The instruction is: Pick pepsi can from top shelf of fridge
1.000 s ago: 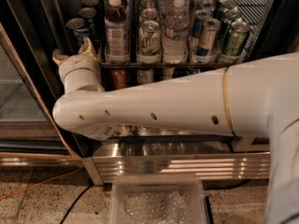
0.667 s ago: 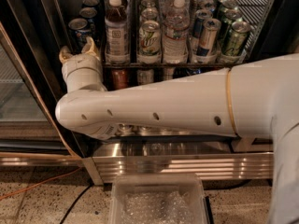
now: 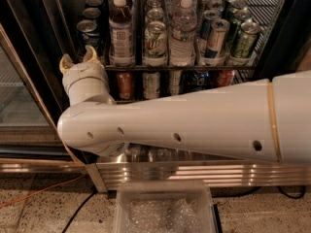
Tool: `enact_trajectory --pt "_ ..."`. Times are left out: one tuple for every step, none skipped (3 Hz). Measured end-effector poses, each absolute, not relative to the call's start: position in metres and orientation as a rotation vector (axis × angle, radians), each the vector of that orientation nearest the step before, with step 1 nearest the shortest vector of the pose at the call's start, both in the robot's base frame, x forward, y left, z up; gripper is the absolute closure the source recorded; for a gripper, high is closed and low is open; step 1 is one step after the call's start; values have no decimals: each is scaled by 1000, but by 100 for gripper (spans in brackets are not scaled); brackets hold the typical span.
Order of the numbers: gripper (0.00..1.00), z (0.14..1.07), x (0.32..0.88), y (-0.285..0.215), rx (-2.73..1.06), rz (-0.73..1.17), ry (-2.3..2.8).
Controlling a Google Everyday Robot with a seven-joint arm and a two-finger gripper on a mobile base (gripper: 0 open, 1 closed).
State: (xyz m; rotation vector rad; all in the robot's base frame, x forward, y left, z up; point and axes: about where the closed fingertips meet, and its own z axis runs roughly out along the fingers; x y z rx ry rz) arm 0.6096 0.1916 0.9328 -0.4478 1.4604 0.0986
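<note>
The pepsi can (image 3: 88, 32), dark blue with a silver lid, stands at the front left of the top shelf (image 3: 194, 68) in the fridge (image 3: 29, 47). More dark cans line up behind it. My gripper (image 3: 78, 57) is at the shelf's left front, just below and in front of the pepsi can. Its cream fingers (image 3: 91, 54) point up, stand apart and hold nothing. My white arm (image 3: 184, 125) crosses the view from the right and hides part of the lower racks.
To the right of the pepsi can stand a brown drink bottle (image 3: 121, 30), a white-and-green can (image 3: 155, 42), water bottles (image 3: 182, 38), a slim blue-and-silver can (image 3: 216, 38) and green cans (image 3: 243, 40). A lower rack holds more cans (image 3: 126, 84). A clear plastic bin (image 3: 163, 210) sits on the floor.
The gripper shifted slightly right, and the arm's elbow has sunk lower. The fingers stay apart and the pepsi can has moved slightly right.
</note>
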Motion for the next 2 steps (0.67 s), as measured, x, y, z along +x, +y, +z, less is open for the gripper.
enact_trajectory --pt "53 933 610 192 -447 98 1460" --pt "47 937 623 189 -415 74 1450"
